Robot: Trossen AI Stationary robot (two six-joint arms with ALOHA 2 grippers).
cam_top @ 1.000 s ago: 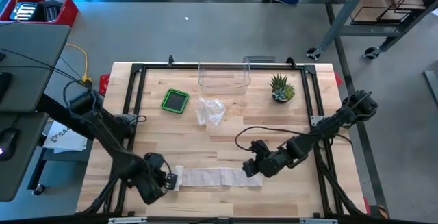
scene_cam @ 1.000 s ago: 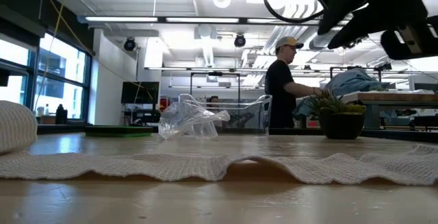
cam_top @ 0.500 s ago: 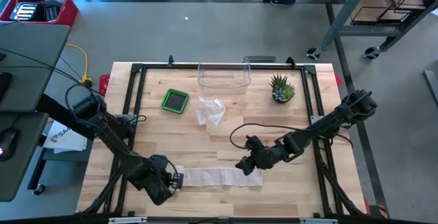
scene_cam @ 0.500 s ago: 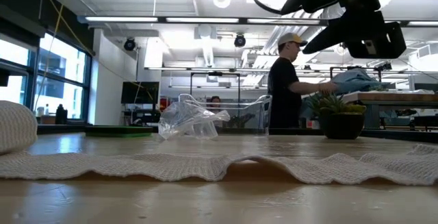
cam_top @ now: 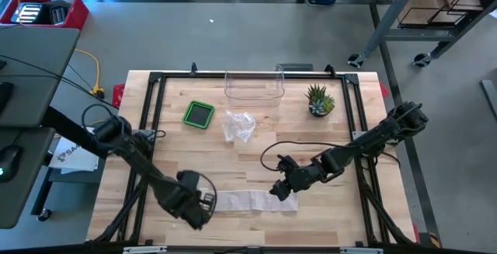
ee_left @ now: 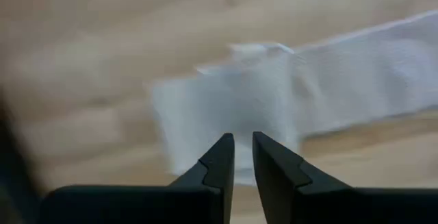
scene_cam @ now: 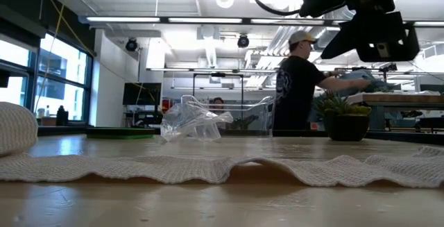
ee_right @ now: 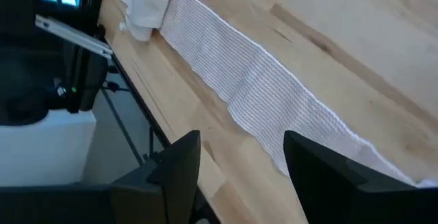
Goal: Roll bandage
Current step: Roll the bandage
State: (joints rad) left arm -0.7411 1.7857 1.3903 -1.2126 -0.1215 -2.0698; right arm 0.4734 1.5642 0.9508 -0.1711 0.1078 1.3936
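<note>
The left gripper (cam_top: 203,202) had slid right over the bandage's (cam_top: 252,200) rolled end, fingers nearly together, gripping nothing; right gripper (cam_top: 278,191) hovered, fingers apart.

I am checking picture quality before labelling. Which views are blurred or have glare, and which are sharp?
Left wrist view: motion-blurred, the bandage smeared, only the left claw crisp. Right wrist view: sharp, the weave clear. Low view: bright ceiling lights glare, the near bandage soft. High view: evenly lit, sharp.
</note>
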